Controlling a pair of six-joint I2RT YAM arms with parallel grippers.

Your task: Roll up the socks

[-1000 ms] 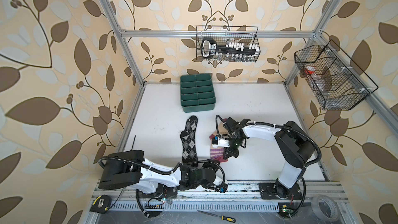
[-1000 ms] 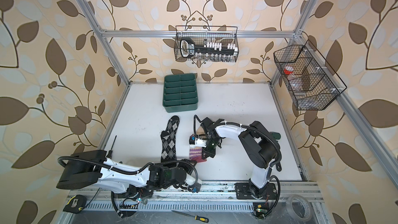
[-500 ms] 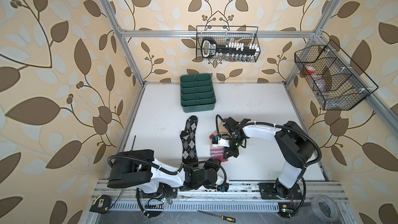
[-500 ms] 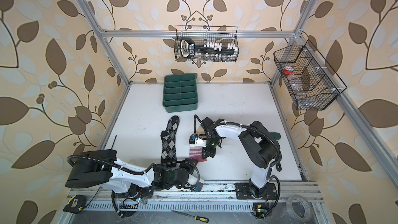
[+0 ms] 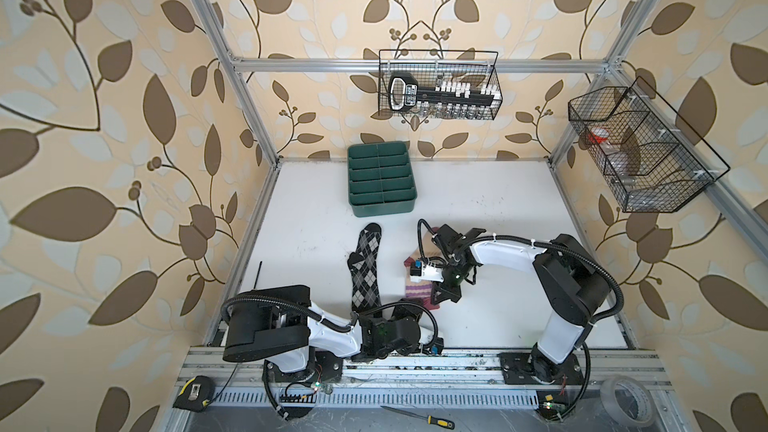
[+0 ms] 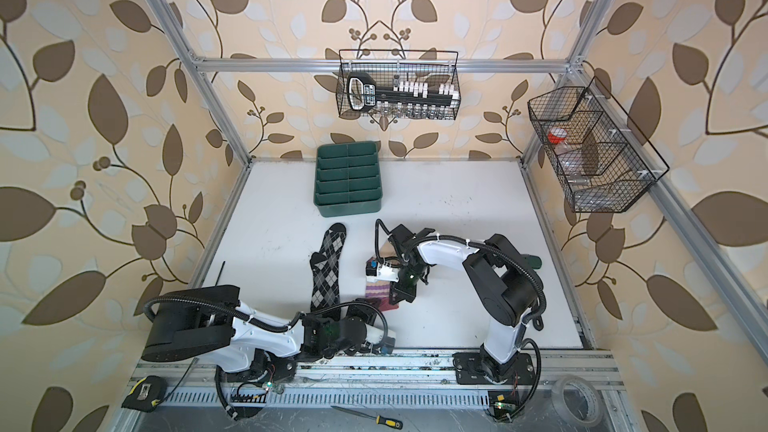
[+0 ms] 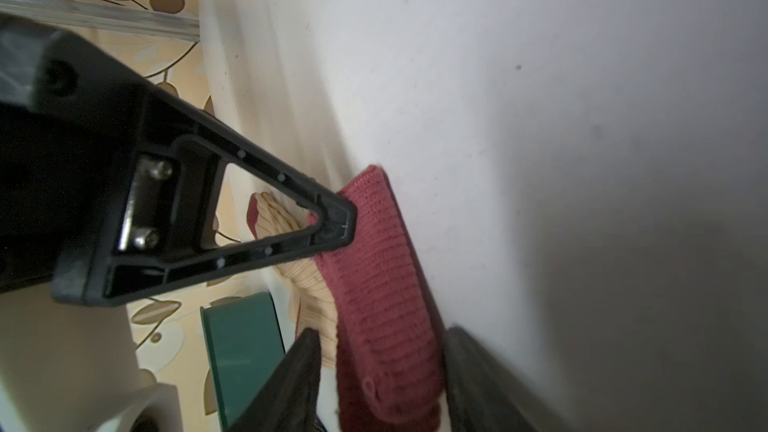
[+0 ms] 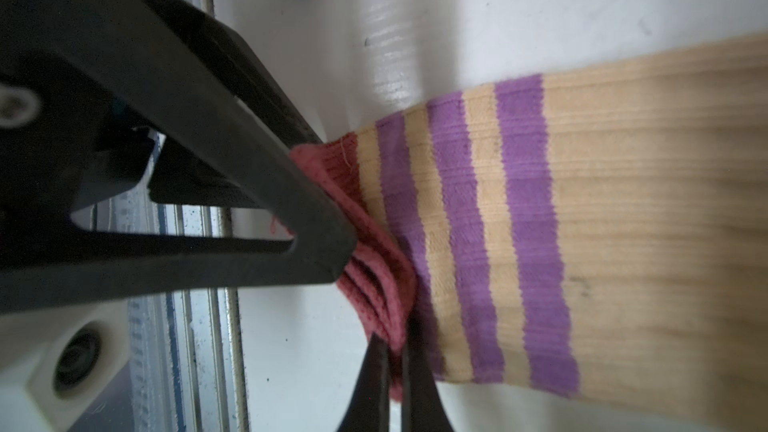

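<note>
Two socks on a white tabletop (image 5: pixel 498 209), boxed in by an aluminium-bar frame (image 5: pixel 374 63). Beige leaf-pattern wallpaper on every side. Along the front rail: yellow-and-black tape measure (image 5: pixel 193 393), yellow-handled screwdriver (image 5: pixel 419 412), roll of clear tape (image 5: pixel 627 403).

Long black-grey-white argyle fabric sock (image 5: pixel 365 268): lies flat and straight, toe toward the back, cuff end hidden under the left arm. Just left of the other sock, apart from it.

Shorter ribbed beige sock with purple stripes and maroon cuff (image 8: pixel 623 201): lies near the front middle of the table, partly under the right arm, cuff toward the front rail and bunched into folds.

Right gripper (image 8: pixel 392 351): clamped tight on the maroon cuff, fabric pinched between both fingertips.

Left gripper (image 7: pixel 382 332): jaws partway apart, straddling the same cuff from the front. One finger (image 8: pixel 270 160) pressed against the bunched folds. Squeezing or merely astride: cannot tell.

Dark green plastic tray (image 5: pixel 382 209): sits at the back of the table, just behind the argyle sock's toe, split into rows of narrow slots.

Black wire basket (image 5: pixel 496 97) on the back rail: holds a black handled item and a black rack of small white pieces, too small to name.

Second black wire basket (image 5: pixel 665 184) on the right-hand rail: holds a red-and-white round item and some clear pieces, not identifiable.
</note>
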